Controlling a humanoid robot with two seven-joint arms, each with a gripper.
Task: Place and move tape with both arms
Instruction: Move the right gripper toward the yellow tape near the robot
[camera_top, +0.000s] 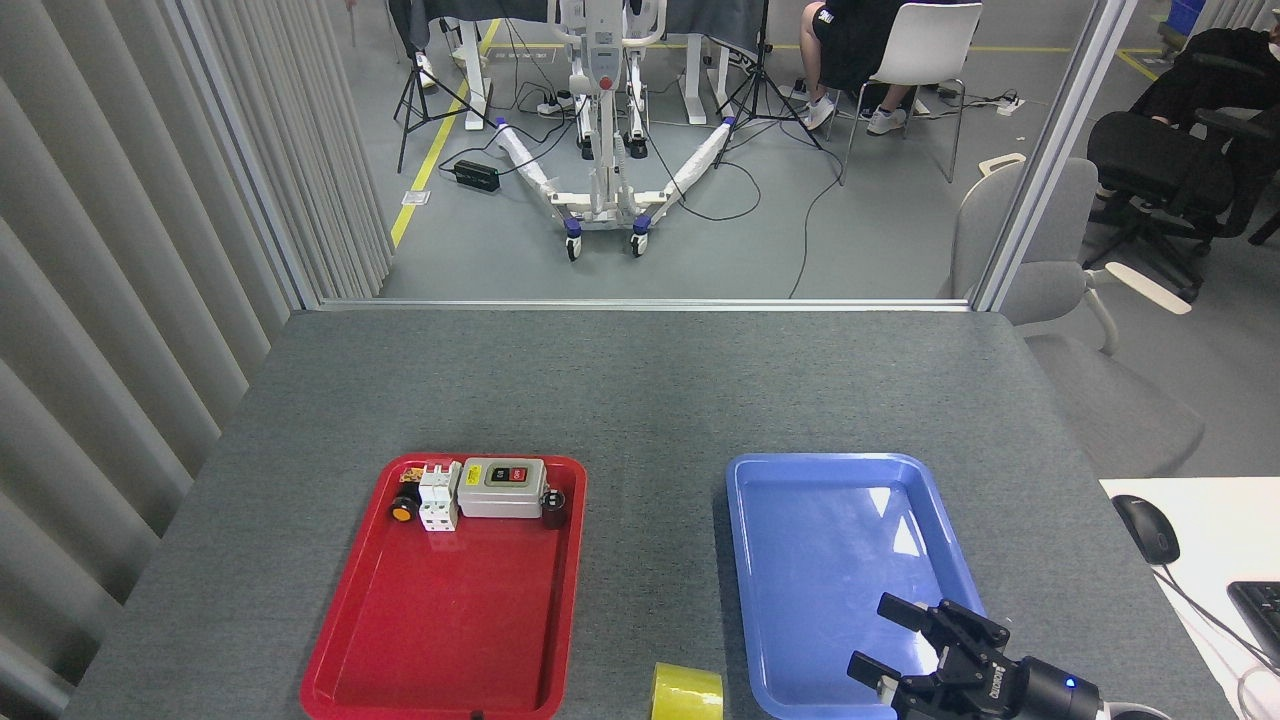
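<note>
The tape (687, 692), a yellow translucent roll, is held above the grey table by my left gripper, at the bottom edge of the head view, between the red tray and the blue tray. My right gripper (885, 640) hangs over the near right part of the blue tray (790, 480), to the right of the tape and apart from it. Its black fingers (903, 611) are spread open with nothing between them. The left arm and its gripper are out of view.
The red tray (450, 640) at the left holds a grey switch box (503, 487), white electrical parts (438, 496) and a small orange button (403, 511) along its far end. A white desk with a mouse (1146, 528) stands at the right. Chairs and a person's legs are beyond the table.
</note>
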